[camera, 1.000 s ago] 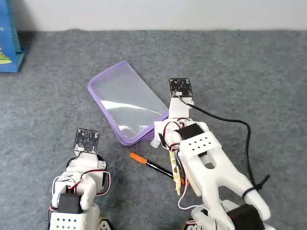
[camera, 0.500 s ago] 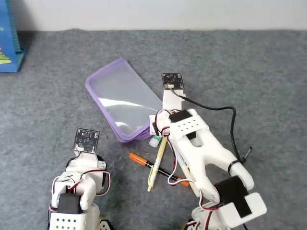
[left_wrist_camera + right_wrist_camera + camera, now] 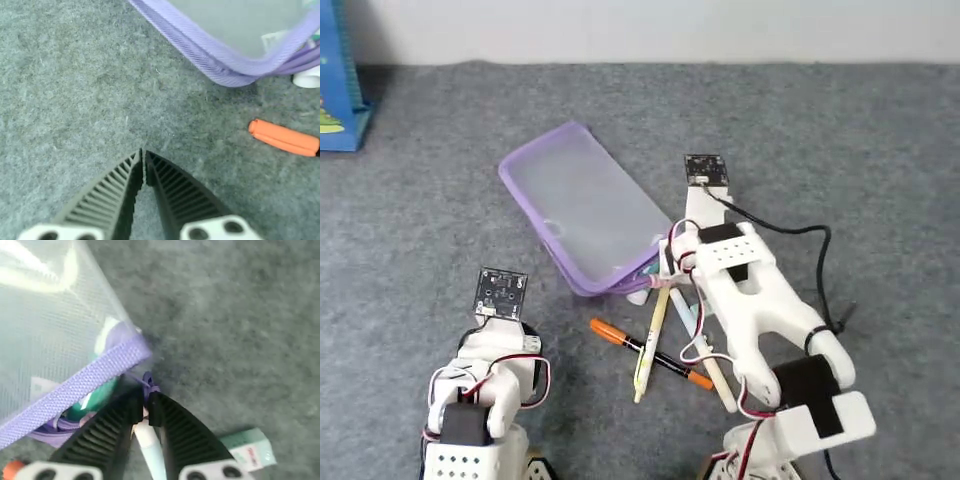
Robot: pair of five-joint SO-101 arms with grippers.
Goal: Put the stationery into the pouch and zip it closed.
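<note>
currently right gripper point(image 3: 145, 392) closed at pouch point(image 3: 585, 215) mouth, load unclear; left gripper point(image 3: 143, 155) closed, empty; risk: pull drags pouch, pens point(image 3: 652, 330) stay outside.

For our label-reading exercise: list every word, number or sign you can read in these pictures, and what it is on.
No text can be read.
Print on eraser: too blurred.
Print on tag in pouch: too small.
On blue box: a picture, no legible words.

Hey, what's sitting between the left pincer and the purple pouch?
Just bare grey carpet, as the left wrist view shows, from the left pincer to the pouch. The orange pen cap lies off to one side.
</note>
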